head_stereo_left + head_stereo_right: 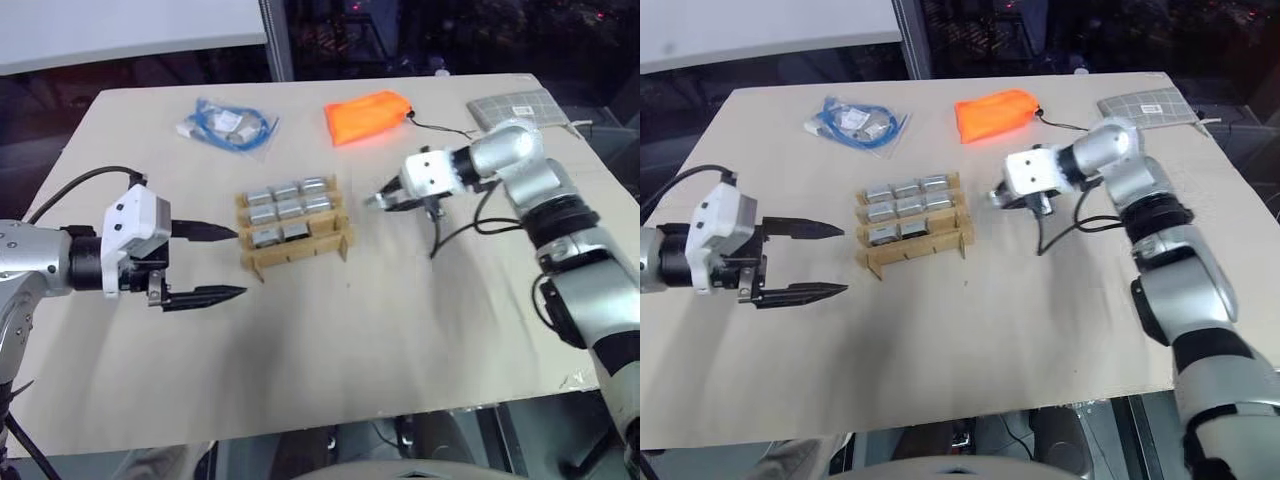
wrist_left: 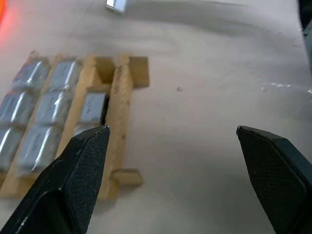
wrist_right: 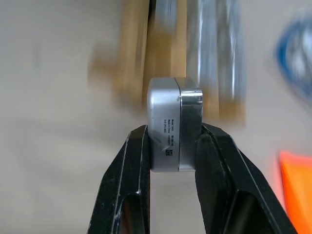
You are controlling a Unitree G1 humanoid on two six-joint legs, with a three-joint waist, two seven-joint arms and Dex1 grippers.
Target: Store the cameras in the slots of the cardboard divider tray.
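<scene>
Pincer work first, from the left of the head view: the left pincer (image 1: 206, 262) hangs over the desk (image 1: 380, 340) at mid-left of the frame with its two black fingers spread wide and nothing between them, their tips pointing toward the tray and stopping just short of its left end. In the left wrist view the same fingers (image 2: 73, 180) stand far apart, with the tray's near rows beyond them.

Above it, in the upper left, a clear bag of blue cable (image 1: 228, 125) lies on the desk. At centre sits the cardboard divider tray (image 1: 300, 250), a low brown grid. Eight cameras (image 1: 288, 207) rest in its slots: three in the far row, three in the middle row, two in the near row. The right-hand slot of the near row is empty.

An orange pouch (image 1: 367, 116) lies at upper centre, well apart from the tray. Just right of the tray, the right pincer (image 1: 378, 201) is above the desk, pointing toward the tray's right end. The right wrist view shows its fingers (image 3: 129, 165) pinching a silver-grey camera (image 3: 173, 126) by its two broad sides, label side visible. A grey checked pouch (image 1: 515, 105) lies in the upper right corner.
</scene>
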